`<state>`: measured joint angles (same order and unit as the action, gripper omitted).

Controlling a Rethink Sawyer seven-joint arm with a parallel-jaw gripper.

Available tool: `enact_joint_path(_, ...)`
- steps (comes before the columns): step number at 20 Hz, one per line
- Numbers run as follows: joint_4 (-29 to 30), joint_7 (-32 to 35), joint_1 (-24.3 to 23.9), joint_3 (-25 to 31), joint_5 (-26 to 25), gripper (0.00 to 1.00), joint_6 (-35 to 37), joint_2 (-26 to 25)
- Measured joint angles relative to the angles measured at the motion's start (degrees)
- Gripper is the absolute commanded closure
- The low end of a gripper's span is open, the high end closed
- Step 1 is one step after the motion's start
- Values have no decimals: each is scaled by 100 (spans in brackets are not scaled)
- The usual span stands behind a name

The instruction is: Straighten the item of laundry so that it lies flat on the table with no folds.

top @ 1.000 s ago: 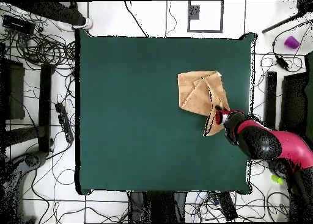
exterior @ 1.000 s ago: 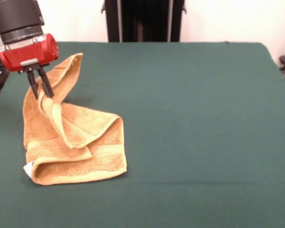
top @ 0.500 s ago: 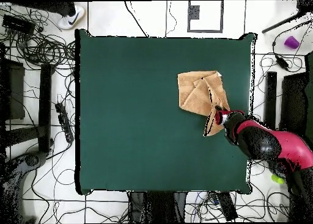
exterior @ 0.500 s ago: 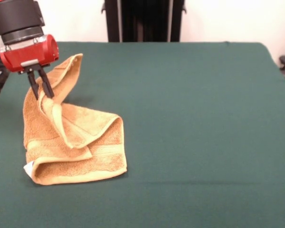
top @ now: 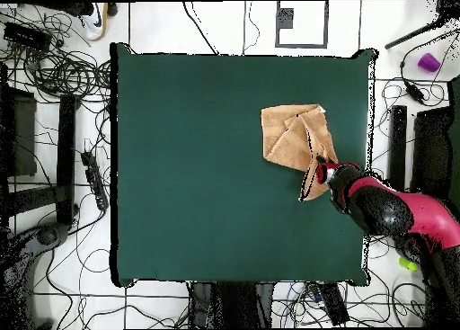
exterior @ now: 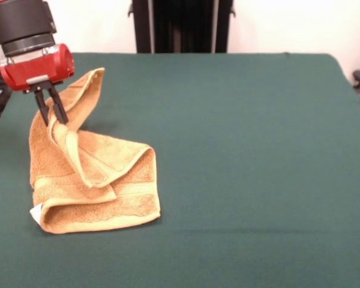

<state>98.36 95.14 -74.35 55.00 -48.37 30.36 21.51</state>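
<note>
The item of laundry (exterior: pixel 96 180), a golden-orange towel, lies folded and bunched near the left side of the green table (exterior: pixel 240 150). One part of it is lifted off the cloth and hangs from my gripper (exterior: pixel 53 118), which is shut on a raised fold. A small white tag (exterior: pixel 35 211) shows at its near left corner. From above, the towel (top: pixel 292 138) sits near the table's right edge, and my gripper (top: pixel 321 165) holds its lower part, where the table (top: pixel 207 165) stretches away to the left.
Cables and dark equipment (top: pixel 63 120) lie on the floor around the table. A purple object (top: pixel 429 62) sits on the floor at the upper right. A shoe (top: pixel 97 12) shows at the top left edge.
The arm and towel have not moved. In the overhead view the shoe at the top left has shifted toward the top edge.
</note>
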Motion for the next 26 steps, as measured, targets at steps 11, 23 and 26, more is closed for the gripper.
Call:
enact_joint_path(11, 0, 0, 9, 0, 2, 0, 1, 27)
enact_joint_path(23, 0, 0, 18, 0, 5, 0, 0, 49)
enact_joint_path(26, 0, 0, 25, 1, 15, 0, 0, 55)
